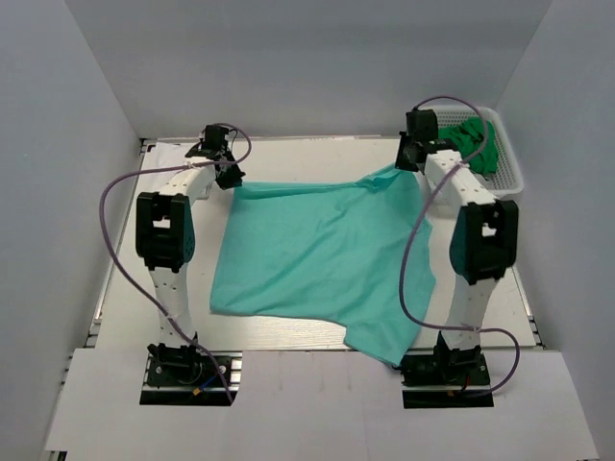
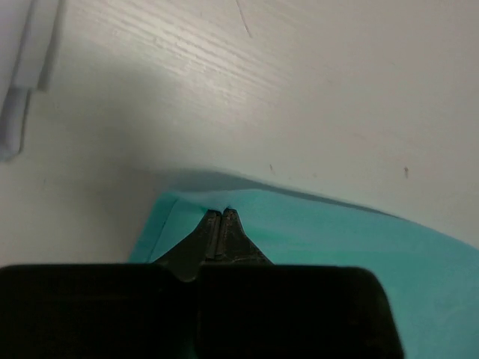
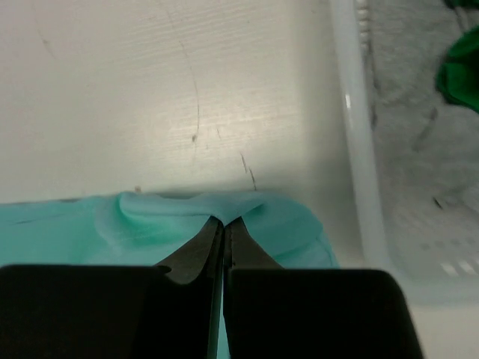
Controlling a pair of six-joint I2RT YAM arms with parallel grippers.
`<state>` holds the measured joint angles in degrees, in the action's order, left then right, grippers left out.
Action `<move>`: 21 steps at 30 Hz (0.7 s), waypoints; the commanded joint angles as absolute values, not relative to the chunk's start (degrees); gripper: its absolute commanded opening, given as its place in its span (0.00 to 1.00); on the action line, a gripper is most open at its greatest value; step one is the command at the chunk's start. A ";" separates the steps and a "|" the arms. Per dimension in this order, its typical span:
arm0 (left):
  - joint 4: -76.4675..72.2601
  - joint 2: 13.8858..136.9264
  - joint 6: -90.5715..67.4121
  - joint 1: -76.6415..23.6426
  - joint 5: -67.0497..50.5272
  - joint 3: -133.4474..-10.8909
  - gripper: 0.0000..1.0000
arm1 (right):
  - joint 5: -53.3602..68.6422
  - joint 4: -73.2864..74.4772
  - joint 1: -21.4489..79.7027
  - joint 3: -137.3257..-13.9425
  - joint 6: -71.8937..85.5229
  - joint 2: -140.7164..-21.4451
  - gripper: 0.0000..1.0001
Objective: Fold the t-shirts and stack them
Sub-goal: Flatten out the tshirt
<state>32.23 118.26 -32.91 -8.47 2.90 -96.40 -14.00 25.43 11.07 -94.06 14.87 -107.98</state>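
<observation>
Step in hand, as judged: spreading the teal shirt (image 1: 317, 259) flat ahead of a first fold. One white garment already folded, at the far left.

Near edge of the table (image 1: 125, 317): overhangs at the near right, one sleeve (image 1: 380, 341) draped past the edge beside the right arm's base. Needs drawing back onto the table before folding.

Middle of the table: lies mostly flat, with shallow creases only. Near hem roughly parallel to the near edge.

Toward the far edge: raised at both far corners. Left gripper (image 1: 223, 163) fully closed, fingertips (image 2: 209, 228) pinching the far left corner of the shirt. Right gripper (image 1: 415, 154) likewise fully closed, fingertips (image 3: 206, 239) nipping a bunched fold at the far right corner.

Next move, as judged: calls for both arms working together, keeping the far hem taut, shifting it toward the far edge to clear the overhang, then lowering and letting go.

Room: bare table along the left edge and the far edge, save for the folded white garment at the far left corner, ample for travel. Tight at the far right corner: basket (image 1: 509, 178) just beside the right gripper, green shirt (image 1: 473, 142) inside. Risk of snagging its rim on any move rightward.
</observation>
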 commanded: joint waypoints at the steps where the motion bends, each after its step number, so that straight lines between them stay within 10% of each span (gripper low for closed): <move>1: 27.33 121.62 -31.12 -7.29 -0.79 -104.65 0.00 | -10.20 23.11 10.63 -103.17 15.64 -117.02 0.00; 13: 29.79 133.07 -27.34 -5.63 -5.10 -118.73 0.00 | -7.47 23.99 10.46 -109.34 15.91 -123.23 0.00; 21: 28.04 121.84 -25.22 -5.62 -3.87 -106.27 0.00 | -3.97 25.74 10.55 -96.70 17.75 -111.89 0.00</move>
<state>29.41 130.47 -26.48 -6.04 -3.79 -109.45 -6.92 25.67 10.87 -99.81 16.19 -118.63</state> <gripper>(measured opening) 0.009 0.011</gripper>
